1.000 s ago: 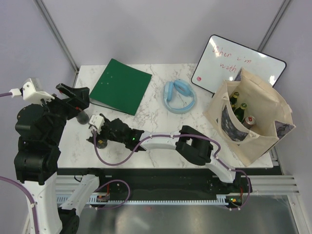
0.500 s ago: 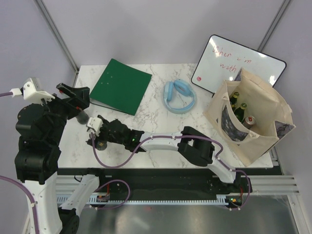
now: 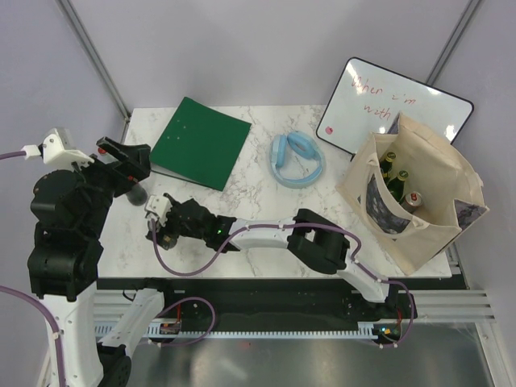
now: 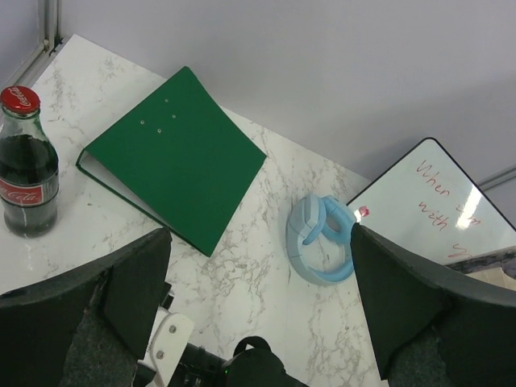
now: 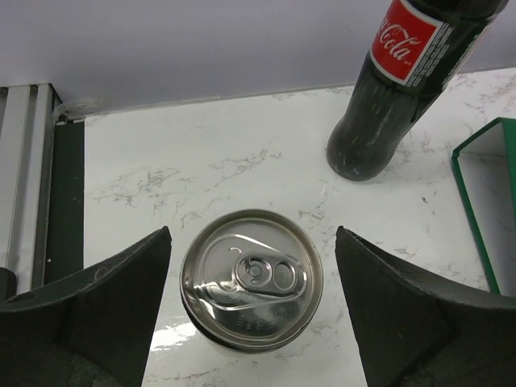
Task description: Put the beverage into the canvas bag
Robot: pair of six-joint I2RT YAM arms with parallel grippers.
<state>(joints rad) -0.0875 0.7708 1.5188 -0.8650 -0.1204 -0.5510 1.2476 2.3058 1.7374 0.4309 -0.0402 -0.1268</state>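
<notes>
Beverage can (image 5: 251, 278): standing upright on the marble table (image 5: 242, 169), toward its left near edge, long axis running vertical, pull-tab lid facing straight up at my wrist camera. My right pincer (image 5: 251, 302) is hanging open over it, a finger (image 5: 89, 314) showing on each side with bare table between. Cola bottle (image 5: 403, 89) is standing upright just beyond. My left pincer (image 4: 258, 314) is hovering wide open, holding nothing. Canvas bag (image 3: 419, 193) is sitting at the far right, mouth up, green bottles (image 3: 395, 173) inside, well apart from the can.
</notes>
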